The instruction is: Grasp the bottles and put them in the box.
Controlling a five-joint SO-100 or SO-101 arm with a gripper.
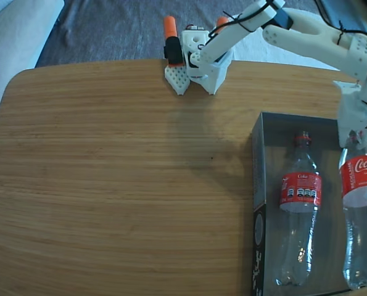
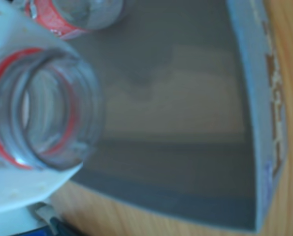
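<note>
The dark grey box lies at the right of the table in the fixed view. The smaller bottle rests inside it, neck toward the far end. The larger bottle hangs along the box's right side, its base toward the near edge. My gripper is shut on its neck. In the wrist view the larger bottle's open mouth with its red ring fills the left, held between my white fingers. The smaller bottle shows at the top, over the box floor.
The arm's white base with orange clamps stands at the table's far edge. Bare wooden tabletop spreads left of the box. A pale cushion lies beyond the far left corner.
</note>
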